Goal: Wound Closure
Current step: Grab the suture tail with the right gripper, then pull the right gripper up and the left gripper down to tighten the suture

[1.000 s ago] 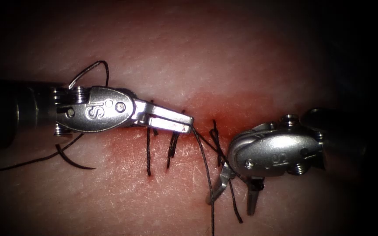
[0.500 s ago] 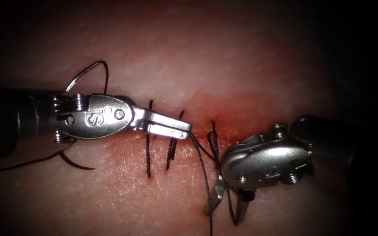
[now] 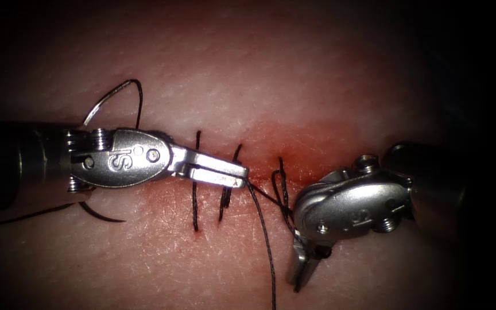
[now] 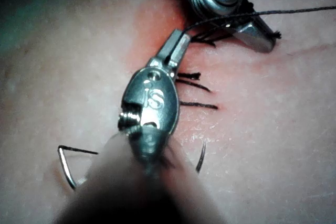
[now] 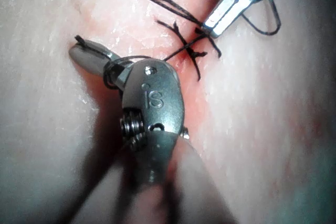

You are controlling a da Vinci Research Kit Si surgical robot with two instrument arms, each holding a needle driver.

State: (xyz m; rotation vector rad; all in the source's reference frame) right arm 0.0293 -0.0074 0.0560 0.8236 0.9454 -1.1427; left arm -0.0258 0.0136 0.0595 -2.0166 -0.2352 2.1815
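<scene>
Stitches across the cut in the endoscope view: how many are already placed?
3: one stitch just below the left tool, a second beside it, a third by the right tool. Others may be hidden under either.

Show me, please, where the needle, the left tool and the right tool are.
needle (image 3: 105, 99): endoscope view, on its curved body, lying on the tissue.
left tool (image 3: 242, 175): endoscope view, at its jaw tips, shut on thread.
right tool (image 3: 301, 270): endoscope view, at its jaw tips, shut on thread.
</scene>
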